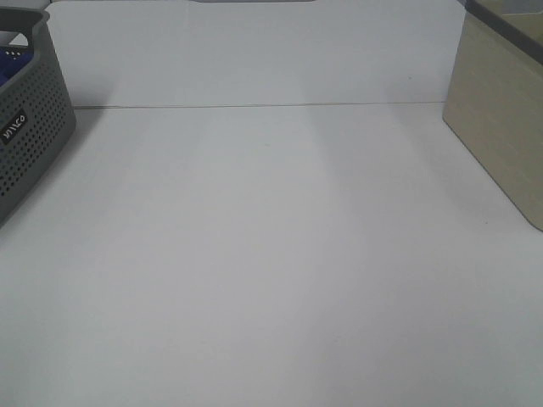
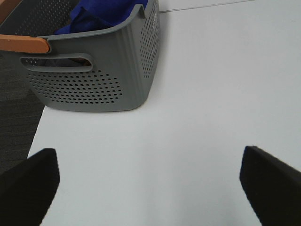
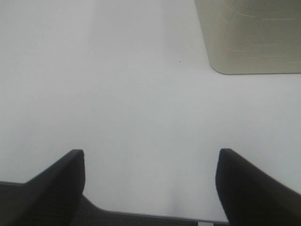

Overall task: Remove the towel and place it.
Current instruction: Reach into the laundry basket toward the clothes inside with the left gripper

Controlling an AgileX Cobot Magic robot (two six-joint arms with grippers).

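The royal-blue towel [image 2: 106, 12] lies bunched inside the grey perforated basket [image 2: 94, 80]. In the exterior high view only a sliver of the towel [image 1: 15, 58] shows in the basket [image 1: 30, 127] at the far left edge. My left gripper [image 2: 148, 181] is open and empty, hovering over the white table a little in front of the basket. My right gripper [image 3: 150, 181] is open and empty over bare table, short of the beige box [image 3: 251, 35]. Neither gripper shows in the exterior high view.
A beige box [image 1: 501, 119] stands at the right side of the white table [image 1: 271, 254]. An orange handle piece [image 2: 23, 44] sits on the basket's rim. The table's left edge and dark floor [image 2: 16, 117] show beside the basket.
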